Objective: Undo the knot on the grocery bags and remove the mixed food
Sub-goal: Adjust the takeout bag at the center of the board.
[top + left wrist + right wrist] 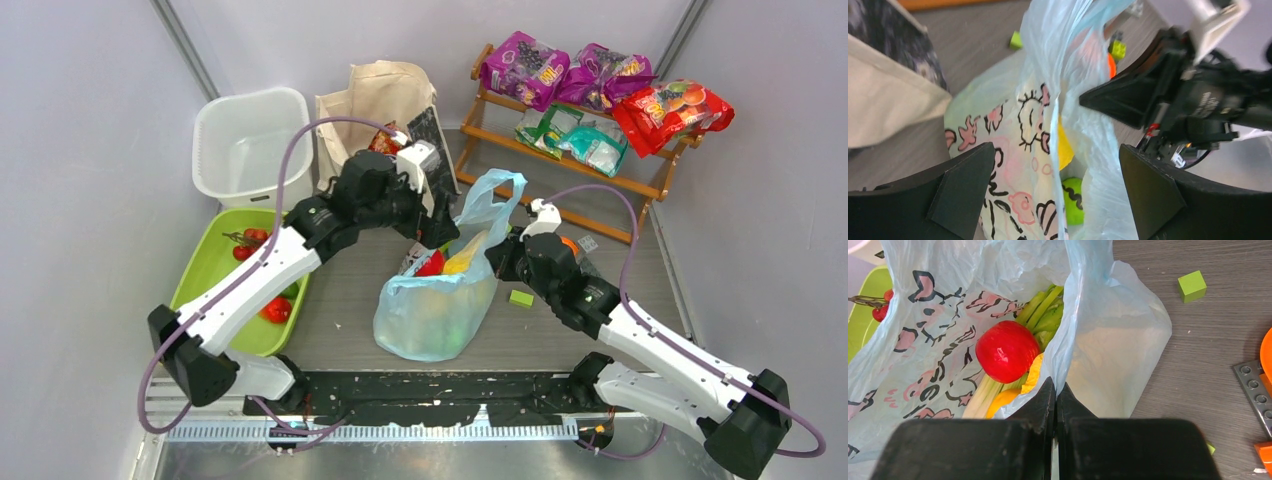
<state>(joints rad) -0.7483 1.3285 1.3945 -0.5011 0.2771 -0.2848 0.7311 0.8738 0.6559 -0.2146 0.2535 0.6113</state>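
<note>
The light-blue bag [435, 318] stands open mid-table, one loop handle [497, 192] raised. No knot shows. Inside lie a red fruit [1007, 351], green-white stalks [1045, 310] and a yellow vegetable [1034, 374]; a green fruit [1074, 200] shows in the left wrist view. My right gripper [1055, 390] is shut on the bag's right rim [1068, 330]. My left gripper [1058, 195] is open at the bag's far side, with the printed plastic [1013, 150] standing between its jaws, touching neither. The cream canvas tote [385, 95] stands behind it.
A white tub [250, 140] and a green tray [215, 275] holding red fruits are at the left. A wooden rack [560, 150] at back right carries purple [525, 65], teal [590, 140] and red [670, 110] packets. A green block [521, 297] lies beside the right gripper.
</note>
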